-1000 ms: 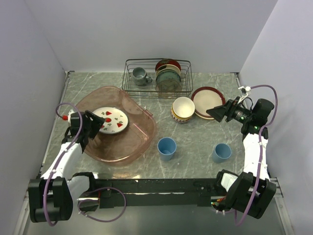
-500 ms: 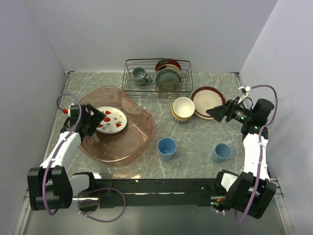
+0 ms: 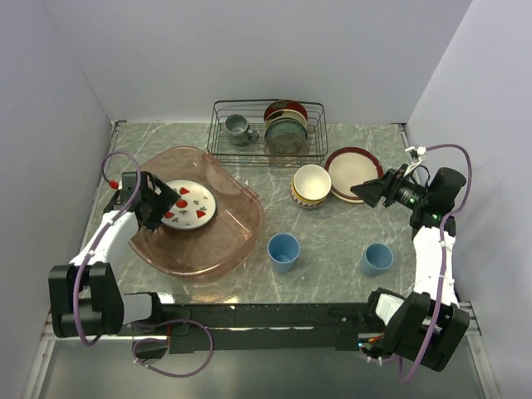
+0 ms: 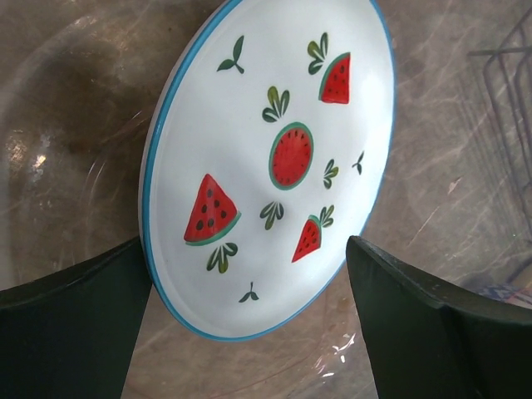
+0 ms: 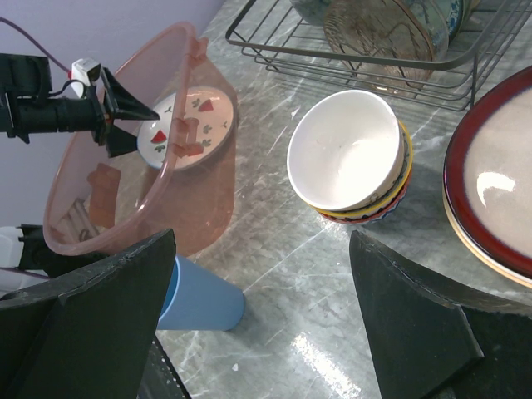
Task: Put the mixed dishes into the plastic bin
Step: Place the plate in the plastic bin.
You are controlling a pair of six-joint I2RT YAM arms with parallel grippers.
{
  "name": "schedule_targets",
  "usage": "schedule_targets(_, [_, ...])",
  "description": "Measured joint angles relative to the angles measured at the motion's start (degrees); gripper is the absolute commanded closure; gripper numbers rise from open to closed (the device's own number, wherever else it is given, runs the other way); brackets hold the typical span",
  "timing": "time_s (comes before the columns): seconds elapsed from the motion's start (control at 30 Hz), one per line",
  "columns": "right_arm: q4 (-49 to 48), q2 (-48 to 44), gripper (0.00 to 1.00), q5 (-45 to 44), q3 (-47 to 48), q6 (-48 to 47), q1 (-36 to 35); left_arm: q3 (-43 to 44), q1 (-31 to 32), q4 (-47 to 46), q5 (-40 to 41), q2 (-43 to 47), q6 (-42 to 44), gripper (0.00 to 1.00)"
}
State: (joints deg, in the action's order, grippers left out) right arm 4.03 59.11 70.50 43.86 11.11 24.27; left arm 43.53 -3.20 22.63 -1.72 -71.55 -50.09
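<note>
Red-rimmed plate (image 3: 353, 170) sits just beside right gripper (image 3: 362, 191), at its 9 o'clock; right arm nearer, jaws wide, empty. Left gripper (image 3: 166, 202) spread either side of watermelon-print plate (image 3: 191, 204) lying in plastic bin (image 3: 243, 241).

We see a plain booth: bare, pale lavender-white back wall (image 3: 249, 58), left wall (image 3: 41, 125) and right wall (image 3: 482, 100), closing in on a table (image 3: 328, 249) topped in grey-green marble-look sheet with light veins. Thin metal trim (image 3: 158, 124) runs along the table's left and right edges, a black bar (image 3: 274, 314) lies across the near edge, and we see a dull grey metal surface (image 3: 274, 374) below that. Lighting is soft and even, with only small glints (image 5: 301, 337) on the tabletop.
</note>
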Motion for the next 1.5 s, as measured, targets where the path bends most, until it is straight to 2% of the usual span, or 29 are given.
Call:
schedule_targets(0.5, [-0.02, 0.0, 0.07, 0.0, 0.0, 0.17, 0.0, 6.47, -0.04, 6.34, 0.59, -7.65, 1.25, 0.01])
schedule_targets(0.83, [-0.04, 0.0, 0.07, 0.02, 0.0, 0.17, 0.0, 13.03, -0.04, 12.46, 3.85, -10.82, 2.32, 0.01])
schedule_targets(1.5, [0.02, 0.0, 0.07, -0.02, 0.0, 0.11, 0.0, 16.61, 0.0, 15.08, 4.44, -9.09, 6.16, 0.01])
